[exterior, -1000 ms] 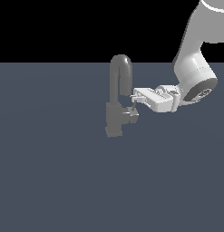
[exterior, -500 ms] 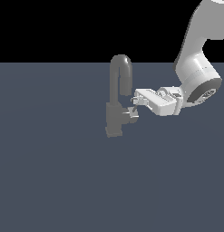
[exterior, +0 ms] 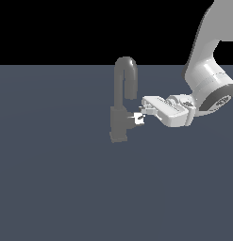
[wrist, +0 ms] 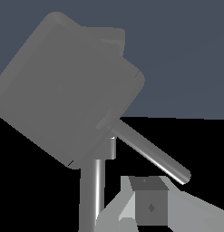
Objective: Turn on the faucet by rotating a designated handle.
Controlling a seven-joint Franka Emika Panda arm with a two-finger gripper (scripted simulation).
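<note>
Gripper point(exterior: 142, 113) has dropped slightly toward the handle point(exterior: 138, 119) beside the faucet point(exterior: 121, 101); finger spacing cannot be determined.

Seen from my wrist, the faucet point(wrist: 63, 90) fills most of the frame as a large dull-grey rounded block, with a thin metal column running away beneath it. The handle point(wrist: 152, 154) slants out from the block's underside as a slim grey rod with a bright glint along it. One of my fingertips point(wrist: 149, 206) sits just beside the rod's free end; contact cannot be judged.
</note>
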